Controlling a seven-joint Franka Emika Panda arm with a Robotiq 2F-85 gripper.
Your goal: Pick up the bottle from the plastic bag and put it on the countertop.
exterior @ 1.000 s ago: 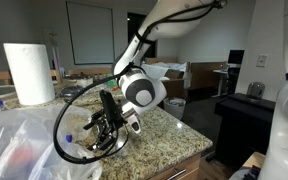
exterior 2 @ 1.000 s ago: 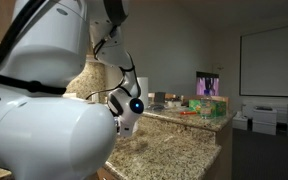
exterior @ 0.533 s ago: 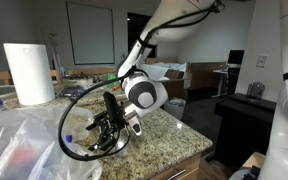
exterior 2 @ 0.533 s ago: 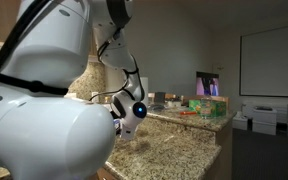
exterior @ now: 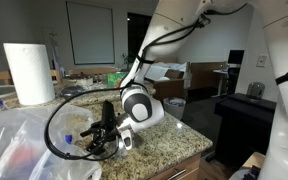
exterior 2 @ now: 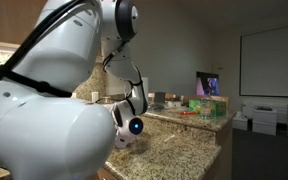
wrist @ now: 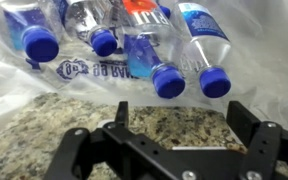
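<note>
While the gripper (wrist: 174, 128) hung released, jaws wide, low over the tabletop (wrist: 34, 130), the bottle (wrist: 142, 45) lay inside the plastic bag (wrist: 269, 70) among other blue-capped bottles (wrist: 34, 30), just beyond the jaws.

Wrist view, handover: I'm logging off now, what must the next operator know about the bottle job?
Gripper: open, empty, low over the countertop, facing the plastic bag.
Bottle: not grasped; likely the red-marked one among clear blue-capped bottles in the bag, identity unsure.
Done: approach only.
Left: reach in, grasp, lift out, set on the countertop.
</note>
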